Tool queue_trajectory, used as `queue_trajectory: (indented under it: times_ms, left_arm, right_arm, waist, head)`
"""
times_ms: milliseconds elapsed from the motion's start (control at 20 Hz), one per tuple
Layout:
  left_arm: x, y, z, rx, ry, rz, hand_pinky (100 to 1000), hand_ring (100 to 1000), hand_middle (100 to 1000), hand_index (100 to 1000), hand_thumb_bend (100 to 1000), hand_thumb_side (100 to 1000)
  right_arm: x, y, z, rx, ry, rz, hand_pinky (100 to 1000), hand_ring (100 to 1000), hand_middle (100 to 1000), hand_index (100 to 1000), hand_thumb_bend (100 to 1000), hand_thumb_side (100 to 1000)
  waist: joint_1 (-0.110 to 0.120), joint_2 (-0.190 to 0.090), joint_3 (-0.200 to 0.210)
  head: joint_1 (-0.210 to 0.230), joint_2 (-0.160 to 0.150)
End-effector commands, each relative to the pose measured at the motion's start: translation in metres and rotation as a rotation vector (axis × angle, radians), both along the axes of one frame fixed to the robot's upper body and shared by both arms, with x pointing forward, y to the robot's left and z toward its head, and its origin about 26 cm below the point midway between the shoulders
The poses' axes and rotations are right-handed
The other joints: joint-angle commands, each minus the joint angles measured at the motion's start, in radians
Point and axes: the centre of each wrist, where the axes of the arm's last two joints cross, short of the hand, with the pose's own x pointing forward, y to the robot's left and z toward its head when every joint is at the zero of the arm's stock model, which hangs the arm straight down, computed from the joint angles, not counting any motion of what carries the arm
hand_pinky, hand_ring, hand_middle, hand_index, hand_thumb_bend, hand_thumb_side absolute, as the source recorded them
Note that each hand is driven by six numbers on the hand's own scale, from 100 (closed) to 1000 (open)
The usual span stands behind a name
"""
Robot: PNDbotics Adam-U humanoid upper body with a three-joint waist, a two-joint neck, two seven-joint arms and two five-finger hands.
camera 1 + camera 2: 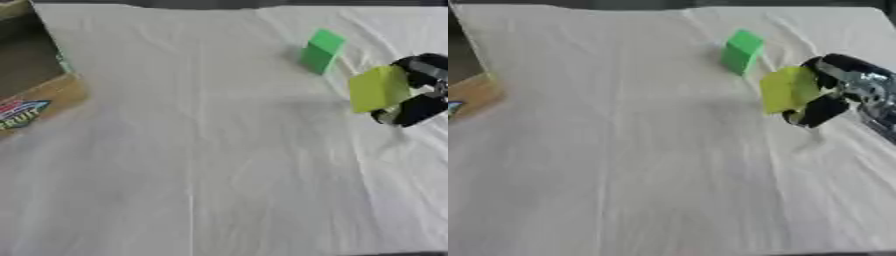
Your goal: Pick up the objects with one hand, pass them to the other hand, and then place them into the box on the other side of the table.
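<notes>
The yellow-green block (787,89) is hanging above the right edge of the white-clothed tabletop (201,150), pinched between the fingers and thumb of the black and silver right hand (843,87). The bright green upright block (320,51) is standing near the far right corner, and the cardboard box (39,95) is sitting at the left edge. The left hand is showing in neither view, so the carrying hand is best keeping 1 face of the block exposed toward the middle for the handover.

A yellow-green block (787,90) is showing bright against the black and silver right hand (843,89) pinching it. A deeper green block (320,51) is standing out on the white, creased tablecloth (219,150). The cardboard box (35,85) at the left edge is showing tan brown walls, a dark inside and a red, white and blue printed label.
</notes>
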Motion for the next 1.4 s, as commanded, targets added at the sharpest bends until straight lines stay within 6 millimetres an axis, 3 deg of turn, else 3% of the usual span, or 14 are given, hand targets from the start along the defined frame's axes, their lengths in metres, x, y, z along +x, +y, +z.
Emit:
queue_trajectory:
  times_ms: [50, 400, 450, 500, 800, 1050, 1400]
  left_arm:
    - [-0.001, 0.0, 0.015, 0.064, -0.037, -0.013, 468, 805, 679, 784, 180, 857]
    - [0.001, -0.011, 0.038, 0.244, -0.032, -0.089, 473, 807, 683, 788, 124, 836]
    - [0.001, -0.014, 0.044, 0.278, -0.035, -0.106, 476, 808, 683, 789, 178, 832]
    - [0.0, -0.017, 0.05, 0.313, -0.04, -0.123, 477, 808, 685, 789, 106, 829]
    - [-0.004, -0.043, 0.082, 0.521, -0.036, -0.226, 498, 808, 692, 795, 100, 785]
    - [-0.004, -0.061, 0.092, 0.681, 0.018, -0.281, 520, 810, 700, 801, 100, 736]
    - [-0.002, -0.082, 0.094, 0.896, 0.057, -0.338, 583, 812, 721, 816, 100, 503]
  right_arm:
    - [-0.002, 0.015, 0.01, 0.042, -0.081, -0.011, 849, 667, 561, 598, 100, 100]
    - [-0.008, 0.047, 0.006, 0.101, -0.159, -0.002, 844, 651, 553, 595, 100, 100]
    - [-0.009, 0.05, 0.006, 0.107, -0.167, 0.002, 843, 649, 552, 595, 100, 100]
    - [-0.009, 0.053, 0.005, 0.111, -0.174, 0.005, 843, 648, 552, 594, 100, 100]
    - [-0.008, 0.073, 0.003, 0.13, -0.205, 0.052, 843, 641, 548, 593, 100, 100]
    - [-0.01, 0.089, 0.005, 0.151, -0.228, 0.091, 842, 634, 543, 591, 100, 100]
    - [-0.012, 0.108, 0.004, 0.189, -0.218, 0.154, 840, 626, 538, 589, 100, 100]
  waist:
    - [-0.001, -0.025, -0.004]
    - [0.01, -0.041, -0.008]
    - [0.011, -0.044, -0.008]
    - [0.013, -0.047, -0.009]
    - [0.017, -0.066, -0.015]
    - [0.015, -0.078, -0.018]
    - [0.014, -0.088, -0.016]
  head:
    - [-0.004, -0.008]
    - [-0.004, -0.002]
    - [-0.006, -0.001]
    - [-0.008, 0.001]
    - [-0.005, 0.012]
    - [0.003, 0.018]
    - [0.011, 0.022]
